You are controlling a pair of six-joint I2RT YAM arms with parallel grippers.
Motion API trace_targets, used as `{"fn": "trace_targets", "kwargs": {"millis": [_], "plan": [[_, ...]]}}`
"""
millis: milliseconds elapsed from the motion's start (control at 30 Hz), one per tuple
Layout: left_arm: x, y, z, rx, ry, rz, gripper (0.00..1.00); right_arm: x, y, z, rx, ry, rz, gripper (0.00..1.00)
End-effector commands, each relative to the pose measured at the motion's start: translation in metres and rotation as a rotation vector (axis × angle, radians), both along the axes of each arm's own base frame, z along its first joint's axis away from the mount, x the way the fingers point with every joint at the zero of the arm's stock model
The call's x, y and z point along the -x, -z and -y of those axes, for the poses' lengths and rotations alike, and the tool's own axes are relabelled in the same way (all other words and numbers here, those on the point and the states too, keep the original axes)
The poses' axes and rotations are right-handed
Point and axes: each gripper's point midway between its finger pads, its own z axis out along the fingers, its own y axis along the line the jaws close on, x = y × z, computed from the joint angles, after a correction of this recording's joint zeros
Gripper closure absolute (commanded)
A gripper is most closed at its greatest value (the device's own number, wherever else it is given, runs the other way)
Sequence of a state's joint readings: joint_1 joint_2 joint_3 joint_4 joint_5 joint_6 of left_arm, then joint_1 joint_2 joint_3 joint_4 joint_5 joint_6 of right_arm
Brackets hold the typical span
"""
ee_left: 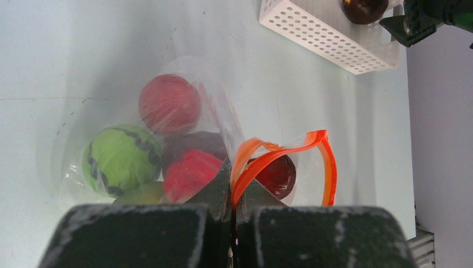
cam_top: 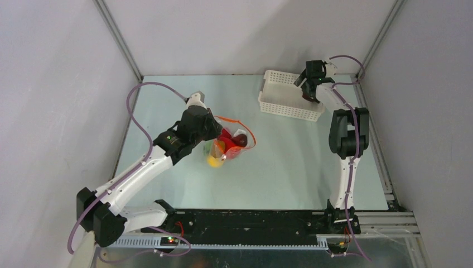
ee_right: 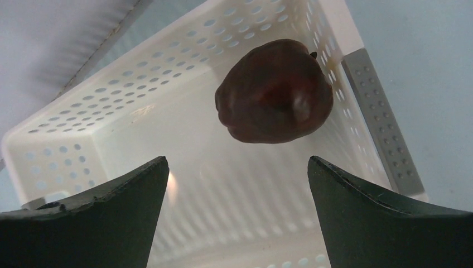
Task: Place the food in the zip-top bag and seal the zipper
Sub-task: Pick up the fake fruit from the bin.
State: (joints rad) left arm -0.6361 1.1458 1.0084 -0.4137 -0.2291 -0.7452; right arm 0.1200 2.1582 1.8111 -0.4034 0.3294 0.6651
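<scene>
Between the closed fingers of the left gripper (ee_left: pixel 231 177), the zipper (ee_left: pixel 330 167) of the bag (ee_left: pixel 223 106) is pinched at one spot. The rest of the orange strip loops open just beyond the fingertips, so the mouth is unsealed; no slider can be seen. Ahead of these fingers, and mostly to their left, several fruits (ee_left: pixel 169 104) lie inside the clear film. The film looks thin, floppy and slick, and probably sags unless it is held by the stiffer strip, which is the better purchase.

Ahead of the right gripper (ee_right: pixel 237 162), whose fingers are spread wide and hold nothing, a dark apple (ee_right: pixel 273 92) lies in the basket (ee_right: pixel 111 100), roughly centred between the tips but not touching them. It appears light, hard, smooth and round, and so likely to roll. A hold across its widest part, one finger on each side, seems safest.
</scene>
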Motion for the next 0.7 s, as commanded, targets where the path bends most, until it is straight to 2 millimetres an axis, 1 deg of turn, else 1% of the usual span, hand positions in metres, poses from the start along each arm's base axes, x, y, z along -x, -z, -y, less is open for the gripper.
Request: {"fn": "trace_targets", "kwargs": {"millis": [0, 67, 100, 400, 533, 667], "plan": [[-0.011, -0.031, 0.009, 0.067, -0.001, 0.057, 1.0, -0.021, -0.003, 0.007, -0.02, 0.118, 0.074, 0.0], [-0.011, -0.031, 0.009, 0.063, 0.003, 0.053, 1.0, -0.025, 0.001, 0.011, -0.017, 0.157, 0.088, 0.01], [-0.011, -0.031, 0.01, 0.063, 0.004, 0.052, 1.0, -0.025, 0.006, 0.013, -0.015, 0.17, 0.084, 0.01], [-0.011, -0.034, 0.011, 0.065, 0.012, 0.057, 1.0, -0.023, 0.013, 0.031, -0.043, 0.35, 0.12, 0.0], [-0.009, -0.033, 0.013, 0.073, 0.022, 0.051, 1.0, -0.027, 0.017, 0.034, -0.08, 0.402, 0.138, 0.0], [-0.008, -0.034, 0.01, 0.076, 0.016, 0.054, 1.0, -0.028, 0.027, 0.037, -0.116, 0.45, 0.137, 0.0]]}}
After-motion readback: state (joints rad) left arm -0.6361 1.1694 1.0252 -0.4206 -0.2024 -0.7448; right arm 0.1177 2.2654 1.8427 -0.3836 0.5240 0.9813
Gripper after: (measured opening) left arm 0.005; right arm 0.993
